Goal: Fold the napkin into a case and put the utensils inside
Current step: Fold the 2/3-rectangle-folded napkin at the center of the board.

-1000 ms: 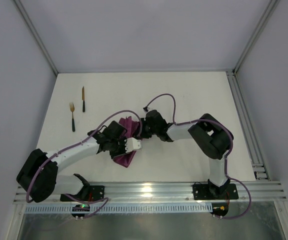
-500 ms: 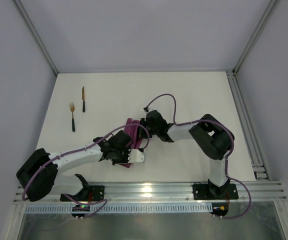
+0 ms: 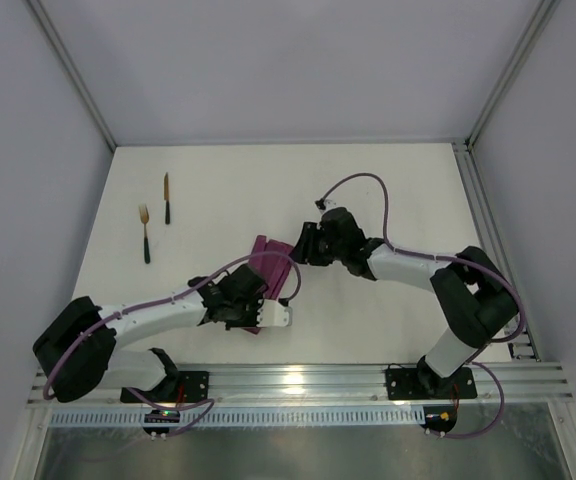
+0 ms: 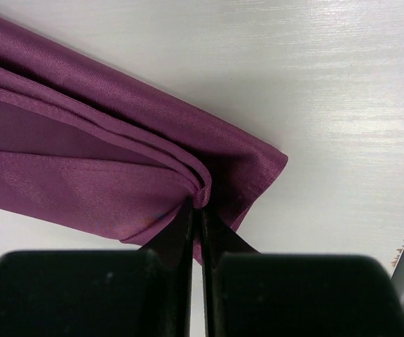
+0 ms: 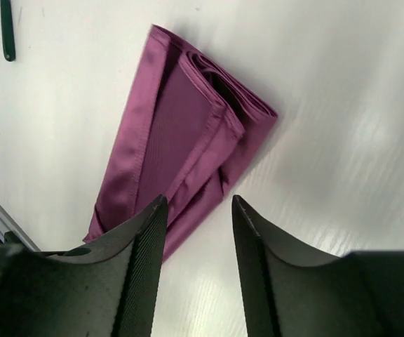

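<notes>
The left arm is stretched low from the lower left of the top view toward the centre, and its gripper (image 4: 196, 210) is clenched on a bunched corner of the napkin (image 4: 83, 154); the black fingers are seen pressed together with the cloth pinched between their tips. The right arm is reached in from the lower right with its elbow bent, and its gripper (image 5: 199, 203) is held just above the napkin's far end, released, the ribbed black fingers (image 5: 146, 253) parted with nothing between them.

The napkin is laid at the centre of the white table (image 3: 388, 190), folded into a long narrow strip of smooth, faintly shiny magenta cloth with layered hemmed edges. The gold fork (image 3: 145, 232) and knife (image 3: 166, 197), thin and dark-handled, are seen side by side at the upper left, well apart from the cloth.
</notes>
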Controlling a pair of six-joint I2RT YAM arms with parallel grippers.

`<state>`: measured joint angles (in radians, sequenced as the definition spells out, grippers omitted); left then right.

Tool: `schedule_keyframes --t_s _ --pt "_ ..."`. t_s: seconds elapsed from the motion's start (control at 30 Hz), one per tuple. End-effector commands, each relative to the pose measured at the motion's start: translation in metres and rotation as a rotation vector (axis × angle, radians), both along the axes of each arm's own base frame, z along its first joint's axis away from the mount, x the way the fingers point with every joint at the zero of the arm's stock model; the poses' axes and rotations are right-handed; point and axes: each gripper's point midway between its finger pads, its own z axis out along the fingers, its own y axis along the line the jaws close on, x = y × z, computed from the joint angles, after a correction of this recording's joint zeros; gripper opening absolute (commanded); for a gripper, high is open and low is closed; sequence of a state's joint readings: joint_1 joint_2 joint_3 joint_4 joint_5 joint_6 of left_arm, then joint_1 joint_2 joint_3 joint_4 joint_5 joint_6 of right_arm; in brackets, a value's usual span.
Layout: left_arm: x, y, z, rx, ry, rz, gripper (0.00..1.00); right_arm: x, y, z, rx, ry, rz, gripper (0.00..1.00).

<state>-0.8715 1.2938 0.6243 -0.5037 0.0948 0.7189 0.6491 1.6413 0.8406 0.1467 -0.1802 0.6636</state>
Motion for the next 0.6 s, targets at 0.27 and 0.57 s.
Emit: schedule_keyframes --t_s 0.27,0.57 --pt "0.011 0.023 -0.019 0.256 -0.203 -0.071 0.01 0.051 0.056 0.037 -0.036 -0.126 0.158 0.54" --pt "0.006 0.026 -0.029 0.317 -0.240 -0.100 0.00 0.056 0.070 0.011 -0.015 -0.070 0.160 0.54"
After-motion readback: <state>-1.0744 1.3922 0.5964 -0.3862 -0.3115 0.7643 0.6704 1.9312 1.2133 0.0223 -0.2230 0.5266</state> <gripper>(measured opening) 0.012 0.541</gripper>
